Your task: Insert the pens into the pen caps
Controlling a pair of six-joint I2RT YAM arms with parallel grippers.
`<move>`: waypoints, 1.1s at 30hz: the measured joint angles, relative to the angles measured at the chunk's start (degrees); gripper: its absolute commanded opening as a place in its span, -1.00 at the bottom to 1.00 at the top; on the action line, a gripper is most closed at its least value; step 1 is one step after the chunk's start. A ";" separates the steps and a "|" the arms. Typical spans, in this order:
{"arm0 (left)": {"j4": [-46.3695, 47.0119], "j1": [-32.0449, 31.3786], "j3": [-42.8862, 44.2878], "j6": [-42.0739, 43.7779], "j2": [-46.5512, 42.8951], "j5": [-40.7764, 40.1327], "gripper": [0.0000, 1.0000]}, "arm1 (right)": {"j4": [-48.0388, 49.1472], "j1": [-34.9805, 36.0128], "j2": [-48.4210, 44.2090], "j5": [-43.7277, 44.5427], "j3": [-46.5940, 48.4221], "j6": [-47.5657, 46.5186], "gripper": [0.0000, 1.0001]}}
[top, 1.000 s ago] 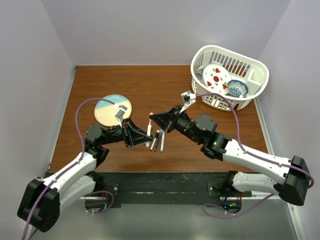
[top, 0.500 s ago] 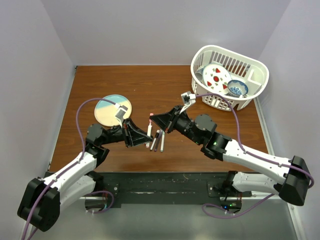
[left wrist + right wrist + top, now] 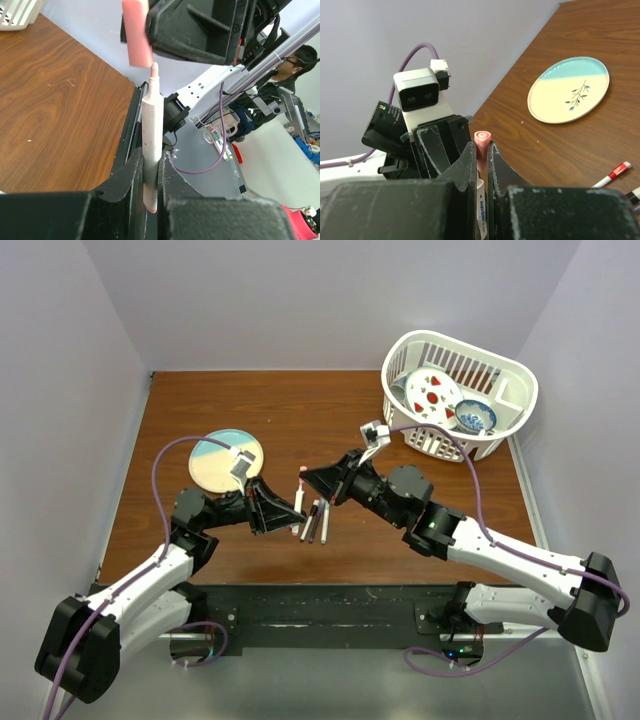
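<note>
Left gripper (image 3: 284, 510): reaches in from the left over the front half of the worktop (image 3: 300, 410), with its jaws clenched on a pen.
Held pen (image 3: 151, 130): a slim white barrel with a pinkish tip. In the left wrist view it stands nearly upright out of the jaws, gripped near its lower end, with the tip pointing up at the other arm.
Right gripper (image 3: 481, 150): comes in from the right, nose to nose with the left one, its jaws pinched tight on a cap.
Pink cap (image 3: 136, 31): a short pink tube that sticks out beyond the right fingertips, off the worktop and between the two grippers.
Pen to cap: the tip sits just at the cap's lower edge, slightly to one side in the left wrist view. I cannot tell whether it touches the cap or has gone in.
Loose pens (image 3: 318, 522): a small cluster lying side by side on the worktop just below the meeting point, with light and dark barrels. The count is unclear from above.
Red-ended pen (image 3: 615, 173): a white barrel lying flat on the wood at the lower right of the right wrist view.
Plate (image 3: 226, 462): round and cream with a blue-green band, flat on the worktop just behind the left gripper and apart from the pens.
Basket (image 3: 432, 445): white and slatted, in the far right corner, well apart from both grippers.
Dishes (image 3: 432, 393): inside the basket, a white plate with red marks leans beside a blue-patterned bowl.
</note>
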 measured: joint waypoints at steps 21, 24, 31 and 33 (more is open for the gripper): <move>0.04 -0.02 0.00 0.00 0.00 0.00 -1.00 | -0.48 0.00 0.02 -0.55 1.88 -0.85 -1.00; 0.04 -0.02 0.00 0.00 -0.02 0.00 -1.00 | -0.39 0.00 0.00 -1.01 1.46 -0.81 -1.00; -0.15 -0.02 0.00 0.02 -0.02 -0.02 -1.00 | -0.85 0.00 0.00 -1.84 0.15 -0.87 -1.00; -0.31 -0.02 0.00 0.02 -0.02 0.00 -1.00 | -0.76 0.00 -0.11 -2.03 0.00 -0.85 -1.00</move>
